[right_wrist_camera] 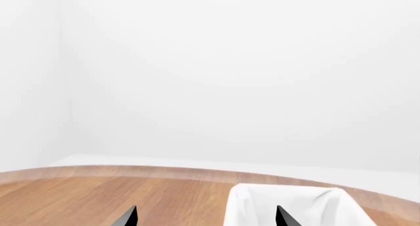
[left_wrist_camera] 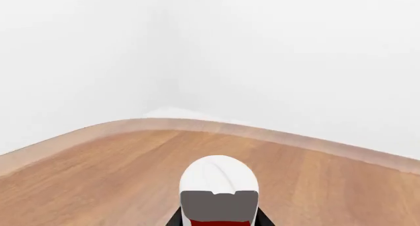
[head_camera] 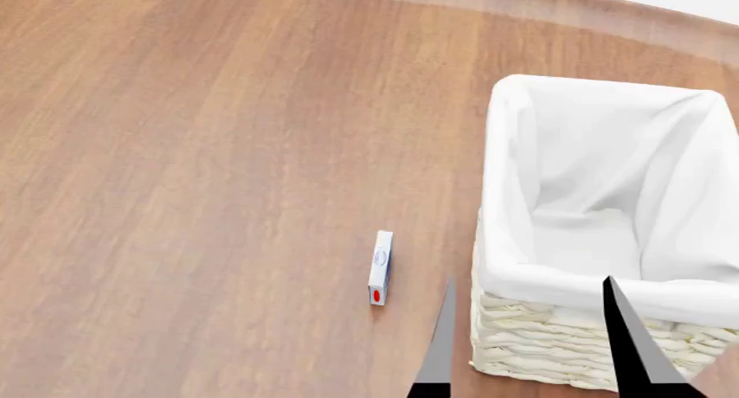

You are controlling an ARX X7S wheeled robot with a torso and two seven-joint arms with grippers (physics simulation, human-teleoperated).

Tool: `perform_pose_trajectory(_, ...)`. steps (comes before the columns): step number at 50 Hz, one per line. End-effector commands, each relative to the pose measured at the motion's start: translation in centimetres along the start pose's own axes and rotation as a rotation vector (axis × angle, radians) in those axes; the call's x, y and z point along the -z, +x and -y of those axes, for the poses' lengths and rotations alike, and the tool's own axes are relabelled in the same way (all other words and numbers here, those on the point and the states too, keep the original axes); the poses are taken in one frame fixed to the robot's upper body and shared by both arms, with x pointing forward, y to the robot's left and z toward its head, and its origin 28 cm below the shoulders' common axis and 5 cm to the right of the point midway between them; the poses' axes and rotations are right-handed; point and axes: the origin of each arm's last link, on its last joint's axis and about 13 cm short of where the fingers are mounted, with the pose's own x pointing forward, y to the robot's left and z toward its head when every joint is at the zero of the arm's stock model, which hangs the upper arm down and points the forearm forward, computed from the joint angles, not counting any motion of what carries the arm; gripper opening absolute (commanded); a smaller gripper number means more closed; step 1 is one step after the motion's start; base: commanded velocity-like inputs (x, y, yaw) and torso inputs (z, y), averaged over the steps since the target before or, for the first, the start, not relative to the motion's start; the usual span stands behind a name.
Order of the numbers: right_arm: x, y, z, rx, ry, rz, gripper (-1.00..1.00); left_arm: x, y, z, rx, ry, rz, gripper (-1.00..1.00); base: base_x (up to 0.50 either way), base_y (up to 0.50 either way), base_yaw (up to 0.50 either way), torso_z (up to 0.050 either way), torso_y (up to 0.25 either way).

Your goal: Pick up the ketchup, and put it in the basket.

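In the left wrist view the ketchup (left_wrist_camera: 219, 174) fills the space between the jaws: a white cap with a strip of red body below it. My left gripper (left_wrist_camera: 219, 222) shows only as black finger edges tight against both sides of the bottle, shut on it above the wooden table. It is out of the head view. The basket (head_camera: 600, 285), cream wicker with a white cloth liner, stands at the right and holds nothing; it also shows in the right wrist view (right_wrist_camera: 295, 206). My right gripper (head_camera: 528, 281) is open and empty, its fingers wide apart over the basket's near rim (right_wrist_camera: 206, 209).
A small white and blue box (head_camera: 380, 267) with a red mark lies on the wooden table (head_camera: 208, 173) just left of the basket. The table's rounded far edge (left_wrist_camera: 196, 125) runs in front of a plain white wall.
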Motion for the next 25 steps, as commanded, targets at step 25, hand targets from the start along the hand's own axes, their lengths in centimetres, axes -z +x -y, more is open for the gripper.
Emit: perform_pose_trajectory(25, -0.4, 0.0, 0.1, 0.005, -0.005, 0.009, 1.00, -9.0, 4.9, 4.5, 0.542, 0.055, -0.061, -1.00, 0.00, 0.00, 0.00, 0.000, 0.000)
